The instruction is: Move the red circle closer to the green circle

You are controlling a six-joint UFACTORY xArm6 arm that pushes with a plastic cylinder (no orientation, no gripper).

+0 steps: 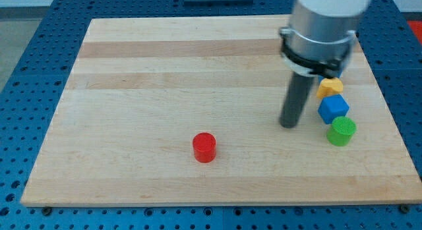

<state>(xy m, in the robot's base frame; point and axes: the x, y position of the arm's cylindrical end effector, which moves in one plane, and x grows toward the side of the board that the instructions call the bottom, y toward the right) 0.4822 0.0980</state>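
At least five blocks sit on the wooden board (165, 65): one red circle (204, 147), one green circle (341, 131), two blue blocks (333, 109) and one yellow block (330, 87). The tip (289, 124) is a bare rod holding nothing, left of the right-hand blocks, well apart from the red circle.

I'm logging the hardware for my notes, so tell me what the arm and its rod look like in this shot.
The arm enters from the view's top as a wide light-grey cylinder with a black ring clamped round its lower edge. Below it hangs a straight, dark grey, round rod, much thinner than the cylinder, ending at my tip. No cables or markings show.
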